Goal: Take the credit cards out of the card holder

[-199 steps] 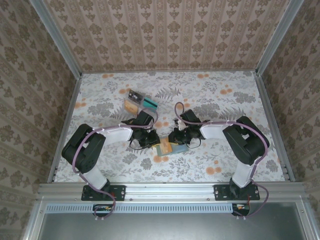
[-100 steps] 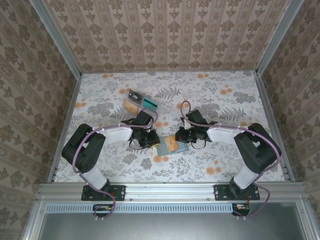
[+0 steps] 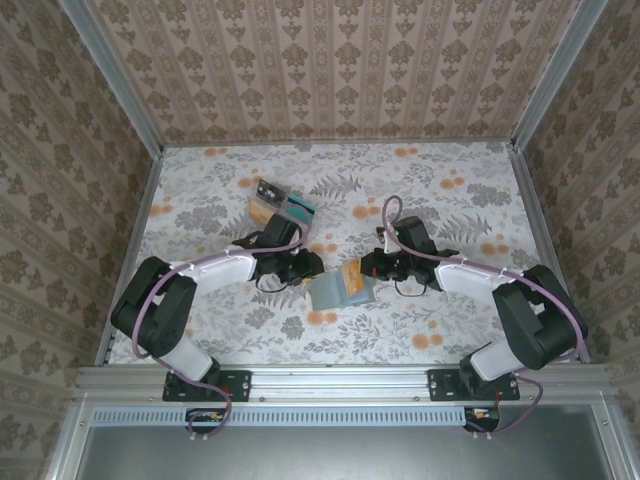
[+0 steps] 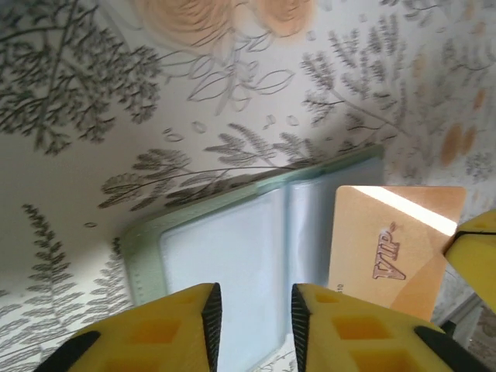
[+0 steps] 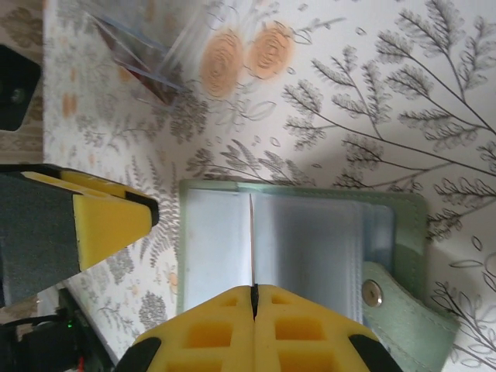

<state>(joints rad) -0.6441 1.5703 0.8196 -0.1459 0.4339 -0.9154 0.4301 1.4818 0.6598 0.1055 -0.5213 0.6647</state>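
The card holder [image 3: 330, 293] lies open on the flowered table, its pale blue lining up [image 4: 225, 263] and its snap tab [image 5: 373, 293] to one side. My right gripper [image 5: 253, 291] is shut on a tan-orange credit card [image 4: 387, 248] marked VIP, seen edge-on [image 5: 252, 236] over the holder's open pages. In the top view the card [image 3: 350, 278] shows orange at the holder's far right, beside my right gripper [image 3: 372, 268]. My left gripper [image 4: 254, 310] hangs open just over the holder's left page with nothing between its fingers; from above, the left gripper [image 3: 303, 266] sits at the holder's left.
A clear plastic tray [image 3: 280, 203] with colourful cards stands behind the left arm, and the same clear plastic tray [image 5: 147, 54] appears at the top of the right wrist view. Bare flowered table lies to the front and at the far right.
My left gripper has opened and let go of the holder. My right arm has drawn back to the right with the tan card, and the holder has hardly moved.
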